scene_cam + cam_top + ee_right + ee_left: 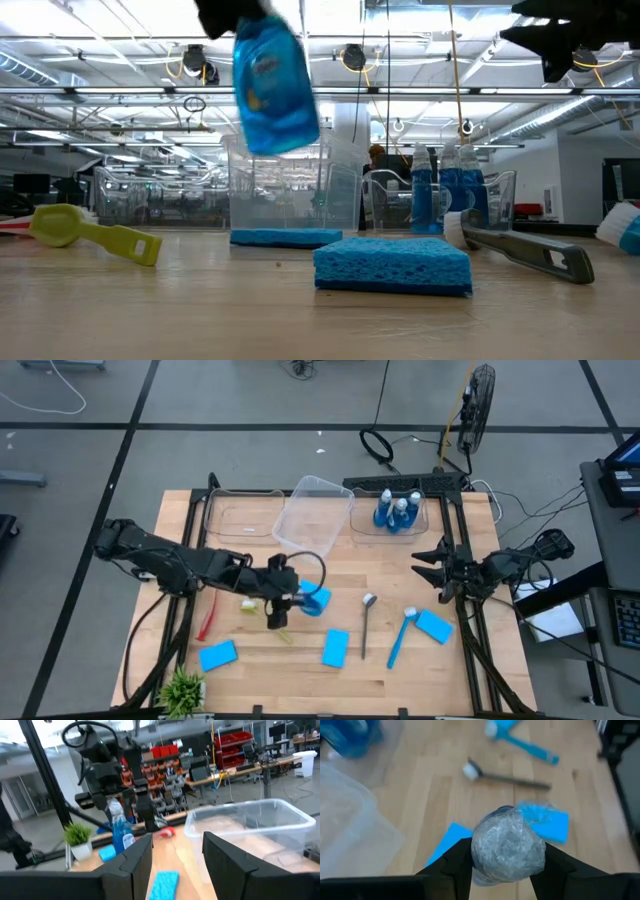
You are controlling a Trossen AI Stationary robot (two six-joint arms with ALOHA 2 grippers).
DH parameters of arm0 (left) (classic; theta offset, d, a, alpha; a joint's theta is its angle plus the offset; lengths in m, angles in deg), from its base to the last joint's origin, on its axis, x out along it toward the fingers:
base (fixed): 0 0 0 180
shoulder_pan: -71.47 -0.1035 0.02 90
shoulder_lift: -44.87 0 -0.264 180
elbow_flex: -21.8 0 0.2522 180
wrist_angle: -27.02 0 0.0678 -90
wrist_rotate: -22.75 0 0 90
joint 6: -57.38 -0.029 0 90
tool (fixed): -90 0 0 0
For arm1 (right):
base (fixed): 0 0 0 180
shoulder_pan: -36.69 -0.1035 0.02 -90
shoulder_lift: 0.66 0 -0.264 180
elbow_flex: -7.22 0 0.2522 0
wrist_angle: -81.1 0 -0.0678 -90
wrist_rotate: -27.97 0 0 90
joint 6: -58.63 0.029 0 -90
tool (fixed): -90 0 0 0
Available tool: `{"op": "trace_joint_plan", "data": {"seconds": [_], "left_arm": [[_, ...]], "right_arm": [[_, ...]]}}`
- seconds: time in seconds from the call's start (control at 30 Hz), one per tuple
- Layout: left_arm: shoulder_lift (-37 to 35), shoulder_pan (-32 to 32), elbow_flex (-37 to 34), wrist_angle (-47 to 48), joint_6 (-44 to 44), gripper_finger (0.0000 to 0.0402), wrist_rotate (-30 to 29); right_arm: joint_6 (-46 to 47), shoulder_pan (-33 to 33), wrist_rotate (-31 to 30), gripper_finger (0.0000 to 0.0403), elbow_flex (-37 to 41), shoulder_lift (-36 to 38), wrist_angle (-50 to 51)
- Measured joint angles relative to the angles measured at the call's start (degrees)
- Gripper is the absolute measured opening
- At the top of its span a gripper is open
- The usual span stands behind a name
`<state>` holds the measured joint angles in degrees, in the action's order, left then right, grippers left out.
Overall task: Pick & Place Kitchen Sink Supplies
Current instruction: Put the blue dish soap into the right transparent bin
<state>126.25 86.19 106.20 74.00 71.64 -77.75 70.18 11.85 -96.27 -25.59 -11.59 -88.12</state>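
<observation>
A small blue bottle [275, 88] with a pale cap hangs high above the table's middle, with my left gripper [288, 600] shut on its top. Three more blue bottles [398, 510] stand in a clear bin at the far right. Flat blue sponges [218, 654] [335, 647] [434, 626], a blue brush [400, 638], a grey spoon-like tool [367, 622], a red brush [208, 618] and a yellow brush [95, 233] lie on the wood. My right gripper [432, 568] waits raised at the right edge, open and with nothing in it. My left gripper pinches the bottle's pale capped top [507, 845] between its two fingers, one on each side. The fingers come slanting down from the table's left. The bottle's body [120, 834] hangs below them, a little tilted, lifted clear of the table.
A clear bin [312, 512] stands at an angle at the far middle, beside a flat clear bin [240, 520] at the far left. A small green plant [183, 688] stands at the near left corner. Bare wood shows between the sponges.
</observation>
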Motion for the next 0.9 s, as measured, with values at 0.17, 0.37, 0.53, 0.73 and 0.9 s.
{"op": "trace_joint_plan", "data": {"seconds": [0.17, 0.37, 0.53, 0.73, 0.9], "left_arm": [[0.3, -1.8, 3.5, -2.0, 0.4, 0.0157, 0.0], [1.3, -3.3, 5.0, -8.4, 1.1, 0.0157, -0.1], [4.5, -4.5, 5.0, -11.8, 1.0, 0.0157, 0.8], [9.7, -5.6, 5.5, -14.5, -0.6, 0.0157, 3.5], [15.2, -6.8, 10.7, -14.2, -6.5, 0.0157, 4.7]], "right_arm": [[0.0, 0.0, 0.0, 0.0160, 0.0, 0.0, -3.6], [0.0, 0.0, -0.1, 0.0160, 0.0, -0.3, -4.1], [-0.2, 0.0, 0.0, 0.0160, 0.0, -3.4, -8.8], [-0.5, 0.1, 1.5, 0.0160, 0.0, -10.0, -13.3], [-0.1, 0.1, 1.4, 0.0160, 0.0, -14.7, -16.0]]}}
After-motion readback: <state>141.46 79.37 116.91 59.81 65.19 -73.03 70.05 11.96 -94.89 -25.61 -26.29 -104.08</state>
